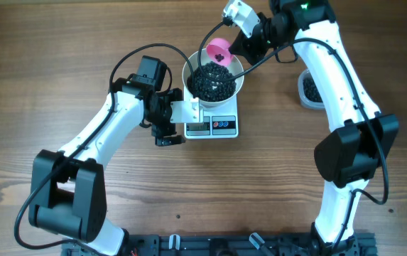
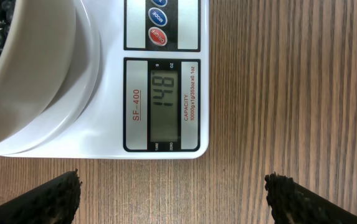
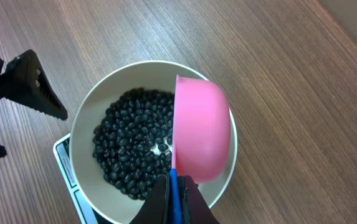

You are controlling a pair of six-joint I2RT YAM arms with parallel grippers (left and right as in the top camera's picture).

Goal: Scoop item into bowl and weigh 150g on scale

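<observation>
Black beans (image 3: pixel 131 146) heap the bowl (image 3: pixel 86 121) mid-frame. The right gripper (image 3: pixel 173 186) pinches the pink scoop (image 3: pixel 202 130), tipped over it, and the left gripper (image 2: pixel 172 183) gapes wide. The scale (image 2: pixel 164 102) reads just short, so the topping-up likely needs only a few more.

Pink scoop (image 1: pixel 219 51) blocks the far rim of the bowl (image 1: pixel 239 84); my left gripper (image 1: pixel 176 118) flanks the scale (image 1: pixel 223 129) leftward; near table (image 1: pixel 260 185) is free.

Black beans (image 3: pixel 128 143), white bowl (image 3: pixel 85 118), pink scoop (image 3: pixel 200 134), white scale (image 2: pixel 106 140).
</observation>
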